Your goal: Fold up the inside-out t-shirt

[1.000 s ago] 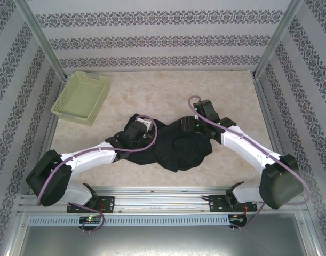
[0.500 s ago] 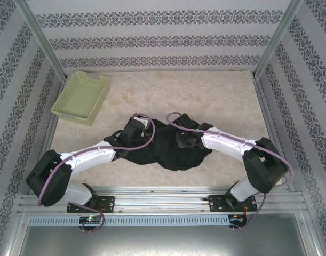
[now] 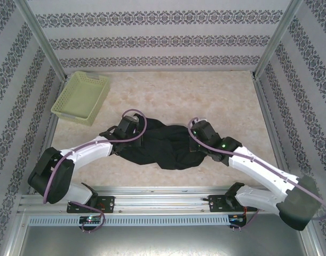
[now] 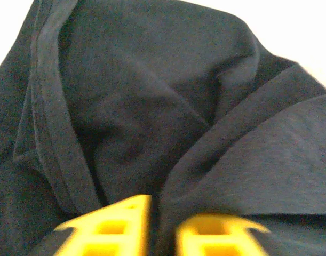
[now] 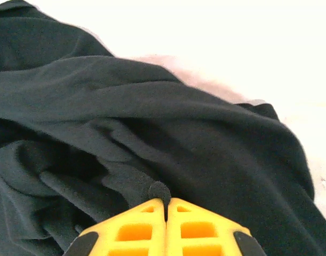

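1. The black t-shirt (image 3: 163,146) lies crumpled in a heap on the desk (image 3: 205,96), nearer the arms than the pale green basket (image 3: 82,96) and off to its right. Judged from this, folding has not begun; the cloth needs spreading flat first.
2. The right gripper (image 5: 166,202) has its jaws pressed together on a small tuft of the shirt. A pinch that thin may slip, so any pull should be slow, low and away from the basket.
3. The left gripper (image 4: 163,205) has its jaws parted by a narrow slit with dark cloth in it; whether they grip cannot be told. It should take a firm bite on the seamed edge (image 4: 53,138) before pulling against the right one, or the heap will just drag across the desk.
4. Pull a single layer only; the folds look stacked.
5. In the top view, both arms reach forward and inward from their bases.
6. The left wrist sits on the shirt's end closest to the basket. The right wrist is on the end farthest from it.
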Robot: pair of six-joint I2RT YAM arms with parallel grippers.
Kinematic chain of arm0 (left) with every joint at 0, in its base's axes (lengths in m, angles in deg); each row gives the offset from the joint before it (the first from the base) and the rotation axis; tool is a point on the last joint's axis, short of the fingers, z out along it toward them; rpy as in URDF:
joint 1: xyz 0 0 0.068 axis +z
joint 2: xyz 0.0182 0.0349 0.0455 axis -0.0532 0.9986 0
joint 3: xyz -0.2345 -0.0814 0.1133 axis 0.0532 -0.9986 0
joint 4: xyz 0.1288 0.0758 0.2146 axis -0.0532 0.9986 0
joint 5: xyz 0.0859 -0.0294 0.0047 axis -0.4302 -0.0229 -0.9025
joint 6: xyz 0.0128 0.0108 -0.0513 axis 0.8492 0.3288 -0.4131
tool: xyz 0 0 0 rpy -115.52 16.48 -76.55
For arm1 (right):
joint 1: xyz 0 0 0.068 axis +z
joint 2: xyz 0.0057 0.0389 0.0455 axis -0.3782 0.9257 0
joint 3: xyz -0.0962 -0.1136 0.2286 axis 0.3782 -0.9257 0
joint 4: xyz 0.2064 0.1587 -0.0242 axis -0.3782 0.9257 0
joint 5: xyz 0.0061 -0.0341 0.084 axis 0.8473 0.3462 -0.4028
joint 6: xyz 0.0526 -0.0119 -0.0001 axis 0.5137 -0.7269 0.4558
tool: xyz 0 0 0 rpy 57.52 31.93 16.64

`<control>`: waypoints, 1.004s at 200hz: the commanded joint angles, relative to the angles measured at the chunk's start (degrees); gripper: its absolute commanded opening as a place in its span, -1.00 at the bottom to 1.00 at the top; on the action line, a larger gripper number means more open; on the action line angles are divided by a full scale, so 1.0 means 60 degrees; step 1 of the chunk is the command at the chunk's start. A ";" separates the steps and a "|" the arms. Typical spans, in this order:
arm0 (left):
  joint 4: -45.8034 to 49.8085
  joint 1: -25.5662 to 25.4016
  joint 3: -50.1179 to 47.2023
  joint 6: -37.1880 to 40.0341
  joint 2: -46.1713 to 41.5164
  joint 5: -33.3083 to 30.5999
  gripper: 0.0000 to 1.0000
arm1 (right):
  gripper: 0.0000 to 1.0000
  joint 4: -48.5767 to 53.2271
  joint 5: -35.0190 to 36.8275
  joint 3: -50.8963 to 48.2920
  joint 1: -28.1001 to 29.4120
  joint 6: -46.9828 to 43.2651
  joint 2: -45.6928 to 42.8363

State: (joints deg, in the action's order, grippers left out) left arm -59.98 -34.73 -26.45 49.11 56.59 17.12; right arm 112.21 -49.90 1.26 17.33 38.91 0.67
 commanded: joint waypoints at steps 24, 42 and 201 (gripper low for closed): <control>0.1811 -0.2009 0.1494 0.0437 -0.0224 -0.1267 0.14 | -1.00 -0.1022 -0.0527 -0.1067 0.0417 0.0178 -0.0587; 0.1554 -0.2467 0.1843 0.0215 -0.0122 -0.0632 0.29 | -1.00 -0.1683 -0.0454 -0.1444 0.0787 0.0204 -0.0908; 0.0660 -0.2924 -0.0322 0.0508 -0.0153 0.0280 -1.00 | -1.00 0.0777 0.0803 -0.3179 0.0120 0.3149 -0.3132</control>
State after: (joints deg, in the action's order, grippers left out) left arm -59.34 -51.23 -23.47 49.63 59.72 21.25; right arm 112.64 -43.78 -13.89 21.48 49.99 -18.13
